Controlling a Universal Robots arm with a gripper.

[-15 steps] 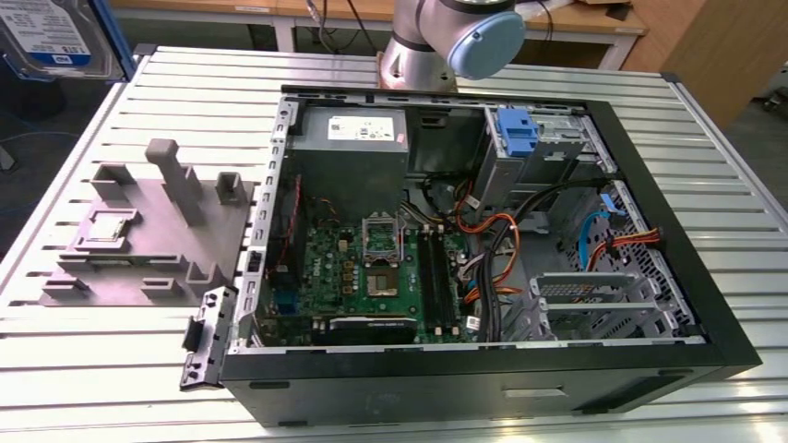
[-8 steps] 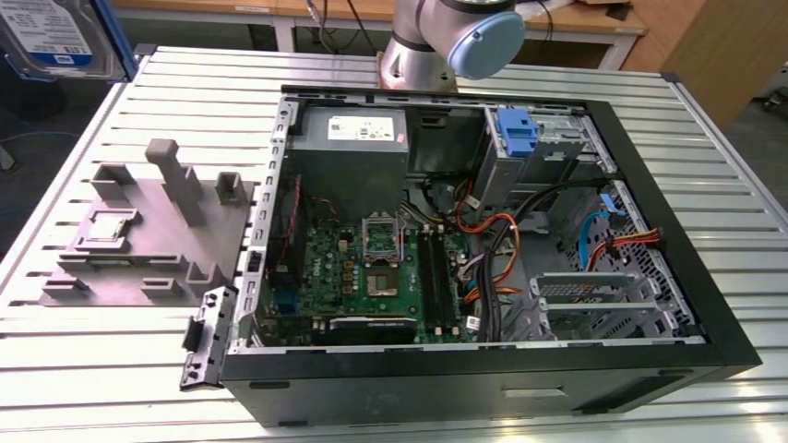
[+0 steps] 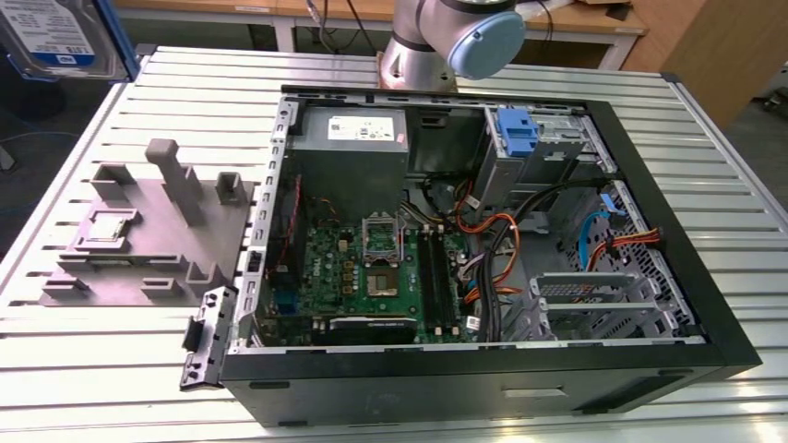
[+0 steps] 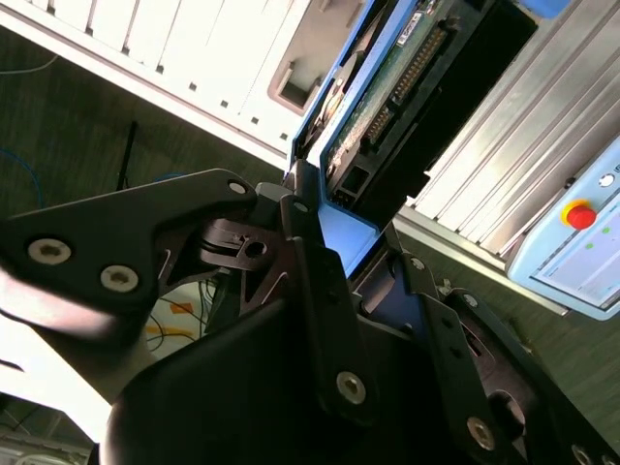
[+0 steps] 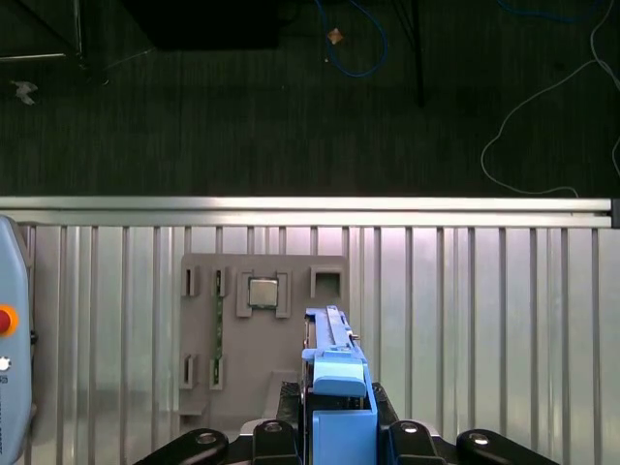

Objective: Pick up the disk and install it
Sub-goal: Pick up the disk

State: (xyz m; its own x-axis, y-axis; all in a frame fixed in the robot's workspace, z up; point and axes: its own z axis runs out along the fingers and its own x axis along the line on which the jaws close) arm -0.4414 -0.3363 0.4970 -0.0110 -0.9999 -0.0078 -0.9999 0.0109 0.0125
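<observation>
Claw [image 5: 337,431]: pinching the blue-railed hard disk [image 5: 336,373] edge-on, over the grey fixture plate [image 5: 242,363] on the slatted bench [image 5: 465,320].

Legible print: "WD" is being shown on the disk and "DELL" on the motherboard. Illegible finer print is being carried by the disk [image 3: 52,35] and by the power supply [image 3: 354,129] inside the computer case [image 3: 721,337].

Soft, even overhead light washed the ribbed silver aluminium bench [image 3: 111,388] pale with mild glare and left the open black computer case [image 3: 721,341] shaded inside, while the dark floor [image 5: 242,116] lay dim and the black gripper [image 4: 354,242], clamped on the blue-railed silver-grey disk [image 4: 392,87], blurred near the lens.
</observation>
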